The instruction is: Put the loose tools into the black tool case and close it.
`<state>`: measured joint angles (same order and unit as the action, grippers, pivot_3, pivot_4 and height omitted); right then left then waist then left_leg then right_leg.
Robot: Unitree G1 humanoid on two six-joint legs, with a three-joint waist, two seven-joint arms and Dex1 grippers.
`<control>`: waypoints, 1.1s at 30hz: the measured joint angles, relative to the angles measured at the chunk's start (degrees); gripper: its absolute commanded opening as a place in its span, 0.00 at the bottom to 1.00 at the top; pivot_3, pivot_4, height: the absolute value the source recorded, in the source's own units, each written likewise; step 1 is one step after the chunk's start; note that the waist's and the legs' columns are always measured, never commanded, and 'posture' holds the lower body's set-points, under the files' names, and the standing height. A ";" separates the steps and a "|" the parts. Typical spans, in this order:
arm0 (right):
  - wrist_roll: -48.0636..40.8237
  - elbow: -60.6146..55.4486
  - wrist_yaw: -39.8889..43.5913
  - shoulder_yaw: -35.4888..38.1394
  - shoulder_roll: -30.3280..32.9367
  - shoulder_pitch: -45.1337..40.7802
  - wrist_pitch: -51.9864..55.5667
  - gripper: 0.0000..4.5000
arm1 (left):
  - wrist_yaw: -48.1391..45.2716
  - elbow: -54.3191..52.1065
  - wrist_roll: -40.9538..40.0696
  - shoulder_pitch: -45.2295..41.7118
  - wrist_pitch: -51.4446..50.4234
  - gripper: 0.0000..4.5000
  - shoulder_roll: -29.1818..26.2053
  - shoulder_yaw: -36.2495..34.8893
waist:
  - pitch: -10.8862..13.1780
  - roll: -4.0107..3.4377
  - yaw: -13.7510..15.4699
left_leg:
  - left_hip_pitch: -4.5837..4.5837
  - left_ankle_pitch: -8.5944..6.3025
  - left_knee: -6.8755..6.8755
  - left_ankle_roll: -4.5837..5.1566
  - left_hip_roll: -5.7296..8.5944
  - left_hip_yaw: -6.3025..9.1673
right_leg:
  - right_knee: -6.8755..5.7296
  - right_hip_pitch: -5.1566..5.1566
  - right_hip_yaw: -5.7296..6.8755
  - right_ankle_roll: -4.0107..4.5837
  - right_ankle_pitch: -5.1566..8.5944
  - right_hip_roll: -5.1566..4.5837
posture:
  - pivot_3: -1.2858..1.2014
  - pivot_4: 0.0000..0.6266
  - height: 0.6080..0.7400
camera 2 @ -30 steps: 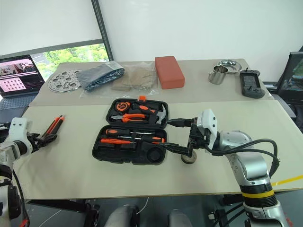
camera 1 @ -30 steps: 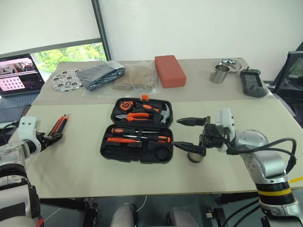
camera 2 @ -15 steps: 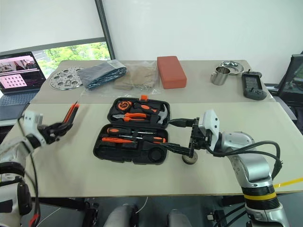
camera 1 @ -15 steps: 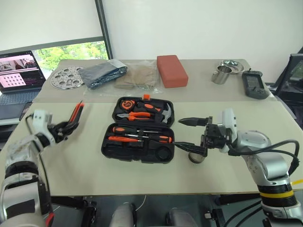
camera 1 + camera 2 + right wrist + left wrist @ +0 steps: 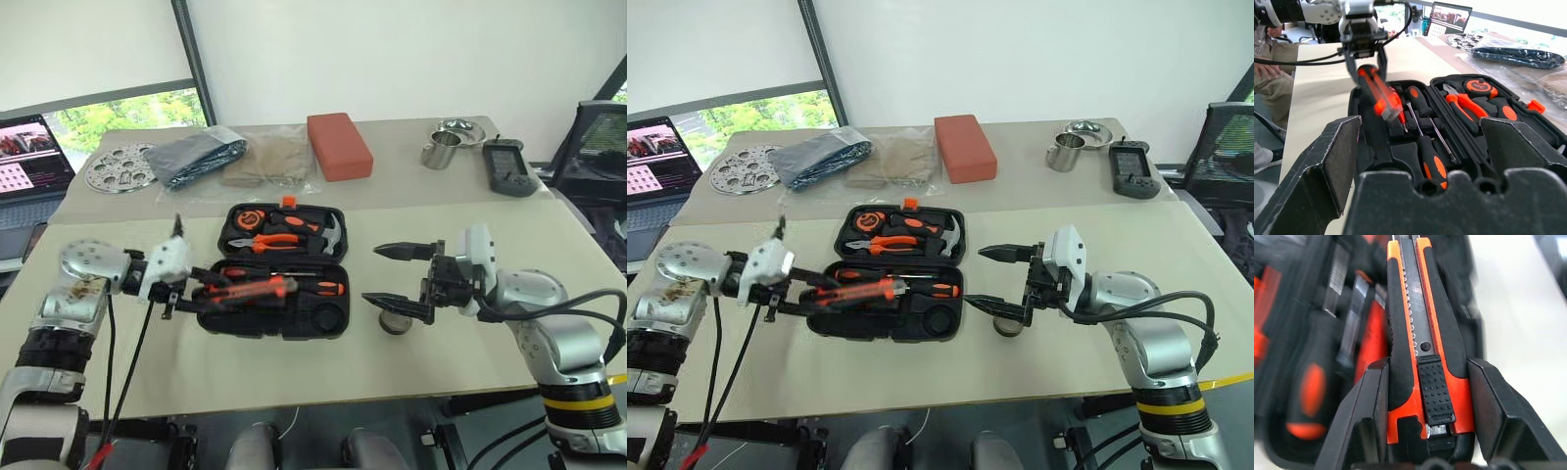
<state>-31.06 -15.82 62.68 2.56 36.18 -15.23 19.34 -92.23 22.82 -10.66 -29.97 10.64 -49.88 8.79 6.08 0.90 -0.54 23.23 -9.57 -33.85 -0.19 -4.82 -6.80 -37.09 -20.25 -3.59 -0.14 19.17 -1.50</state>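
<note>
A: Start close in. What have your hands got?

B: Your left hand [image 5: 206,284] is clamped on the knife [image 5: 250,288], both fingers [image 5: 1364,416] pressed to its sides, and it holds the knife level over the case's [image 5: 277,318] near-left part, above the screwdrivers [image 5: 313,287]. Your right hand [image 5: 400,276] hangs off the case's right side with its fingers spread wide and nothing between them.

A: And the tape roll?

B: You'll see the roll [image 5: 395,322] on the tabletop [image 5: 294,377] right under your right hand's lower finger, just beside the case's right edge.

A: The case itself?

B: It lies open and flat in the middle of the near tabletop. The near half carries the screwdrivers and a round empty recess [image 5: 332,319]. The far half holds the pliers [image 5: 284,241], hammer [image 5: 328,233] and tape measure [image 5: 258,217], with the latch [image 5: 288,202] on its far rim.

A: Further back?

B: You have a second beige tabletop [image 5: 392,181] butted against the near one. On it sit a perforated disc [image 5: 120,168], a dark bag [image 5: 196,155], a clear packet [image 5: 269,162], a red block [image 5: 338,145], a steel cup [image 5: 437,155] and bowl [image 5: 457,128], and a black handheld device [image 5: 507,166].

A: The room?

B: A laptop [image 5: 29,171] stands at far left, a window with greenery [image 5: 127,113] behind it, a white wall [image 5: 392,59], and a dark chair [image 5: 593,147] at right.
</note>
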 measured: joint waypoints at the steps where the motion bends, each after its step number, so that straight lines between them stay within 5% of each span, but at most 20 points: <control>1: 0.00 -0.20 -0.24 0.01 0.00 0.28 0.00 1.00 | 0.00 1.09 1.28 -0.74 1.63 0.40 0.35 0.64 | 0.01 0.01 0.20 | 0.04 0.00 -0.02 0.00 0.00 0.00 | 0.01 -0.02 -0.02 0.00 0.00 0.00 | 0.52 0.24 1.00; 24: -0.05 -1.41 -1.35 0.13 0.10 0.87 0.00 1.00 | 4.82 -0.88 8.43 -3.02 3.73 0.40 4.40 5.78 | -0.03 -0.04 0.32 | -0.09 -0.03 -0.06 0.06 0.00 0.01 | -0.03 0.07 -0.23 -0.02 0.01 0.08 | 0.52 0.24 1.00; 25: -0.04 -1.41 -1.34 0.13 0.10 0.87 0.00 1.00 | 4.61 -1.02 8.41 -3.02 2.89 0.62 4.30 5.78 | -0.04 -0.06 0.19 | -0.09 -0.03 -0.06 0.06 0.00 0.01 | -0.04 0.07 -0.24 -0.02 0.01 0.09 | 0.52 0.24 1.00; 30: -0.02 -1.40 -1.30 0.13 0.15 0.83 -0.01 1.00 | 5.03 -2.84 6.76 -2.78 -1.44 0.98 4.00 4.69 | -0.04 -0.09 -0.20 | -0.05 -0.04 -0.05 0.08 -0.01 0.00 | -0.03 0.02 -0.28 -0.03 0.01 0.11 | 0.52 0.24 1.00; 33: -0.02 -1.40 -1.23 0.13 0.17 0.85 -0.01 1.00 | 3.41 -3.50 4.13 -2.76 -3.77 1.00 2.89 3.53 | -0.02 -0.06 -0.32 | -0.02 -0.04 -0.05 0.08 -0.02 0.01 | -0.03 -0.01 -0.28 -0.02 0.01 0.13 | 0.52 0.24 1.00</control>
<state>-31.08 -17.22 61.44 2.69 36.35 -14.38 19.33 -88.82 19.32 -6.54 -32.73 6.87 -46.99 12.32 6.06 0.84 -0.86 23.21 -9.62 -33.90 -0.12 -4.84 -6.79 -37.11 -20.26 -3.87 -0.16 19.18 -1.37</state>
